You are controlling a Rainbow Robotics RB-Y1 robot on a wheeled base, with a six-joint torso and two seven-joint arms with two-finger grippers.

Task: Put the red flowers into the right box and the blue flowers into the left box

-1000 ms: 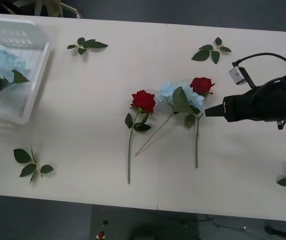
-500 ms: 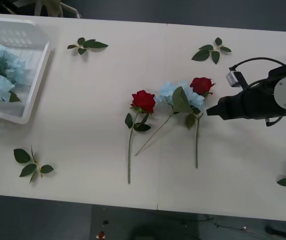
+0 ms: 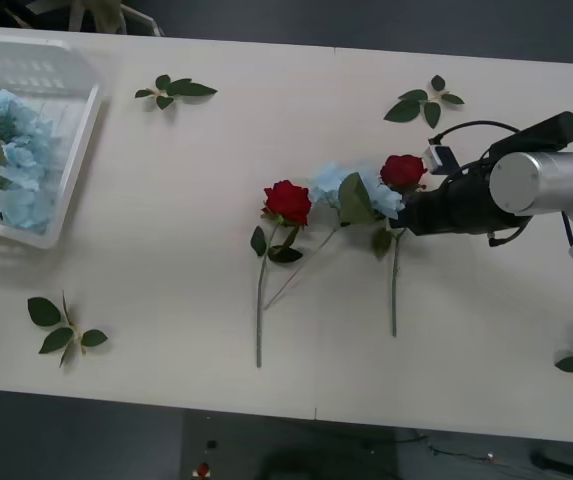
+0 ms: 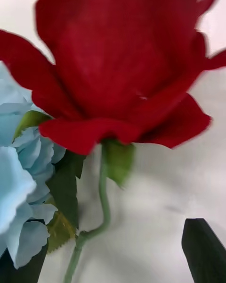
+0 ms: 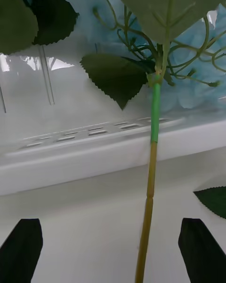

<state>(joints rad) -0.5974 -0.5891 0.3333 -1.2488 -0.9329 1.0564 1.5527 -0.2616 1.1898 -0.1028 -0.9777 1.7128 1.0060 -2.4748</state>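
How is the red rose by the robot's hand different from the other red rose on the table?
The rose by the right gripper sits at, touching the blue flower; the other rose also lies right up against the blue petals. The first rose's stem runs nearly straight toward the table's front edge; the other rose's stem reaches nearer that edge. Both are deep red and lie flat on the table.

I'm working in what looks like a lab or test room rather than a home: a long, plain white table (image 3: pixel 166 200) made of two panels butted together, standing on a dark grey floor (image 3: pixel 266 455). Loose cables (image 3: pixel 456 455) trail across that floor below the table's near edge, the mark of a rigged-up test space.
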